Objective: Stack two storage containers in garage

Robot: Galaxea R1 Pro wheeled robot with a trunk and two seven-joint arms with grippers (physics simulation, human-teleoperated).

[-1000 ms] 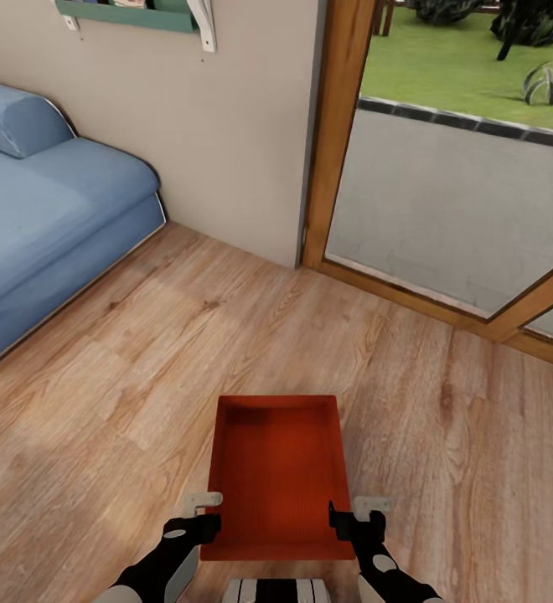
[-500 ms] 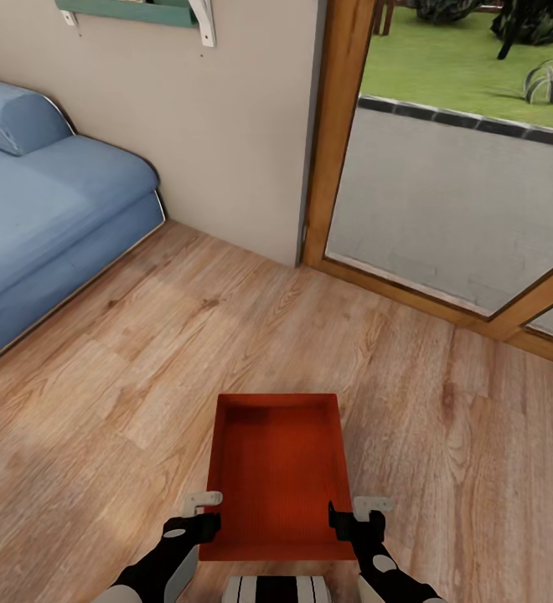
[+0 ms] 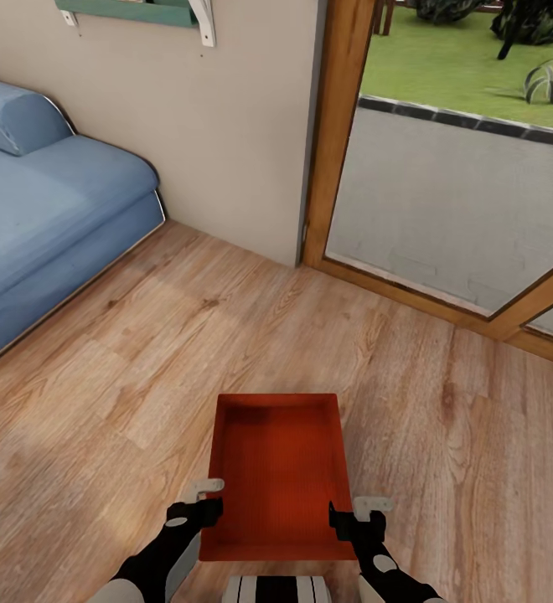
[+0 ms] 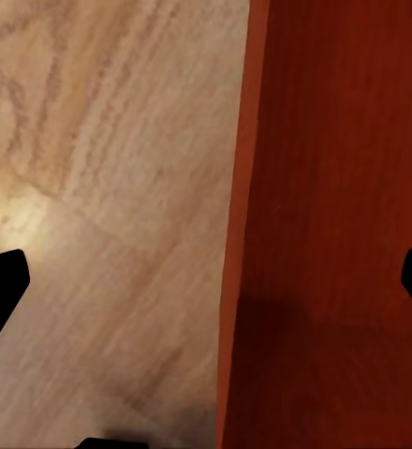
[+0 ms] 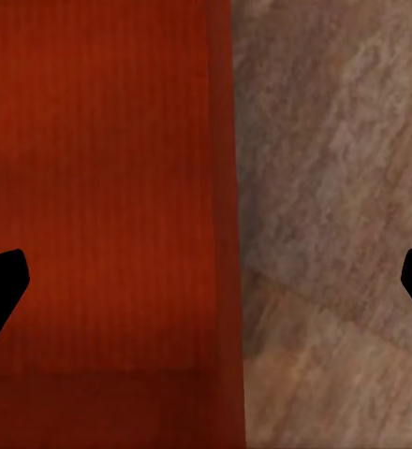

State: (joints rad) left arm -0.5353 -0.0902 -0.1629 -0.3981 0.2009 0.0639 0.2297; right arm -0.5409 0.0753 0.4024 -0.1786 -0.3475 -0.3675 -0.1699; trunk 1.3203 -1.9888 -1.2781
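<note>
a red-orange storage container, rectangular and open-topped with thin plain walls and a finely ribbed bottom, sat low in the head view over the light wood plank floor, its long sides running away from the robot. whether it rested on the planks or was raised off them could not be told.

the left gripper stood at the container's left wall near the near corner, and the right gripper at the right wall opposite. in the left wrist view the dark fingertips were set wide apart, one over the wood, the other over the red interior, with the thin wall between them and no visible contact. the right wrist view showed the same: fingertips spread wide, straddling the right wall, not pinching it.

a blue sofa with soft rounded cushions lay along the cream wall at the far left. a wood-framed glass door at the far right showed grey paving and grass beyond.
</note>
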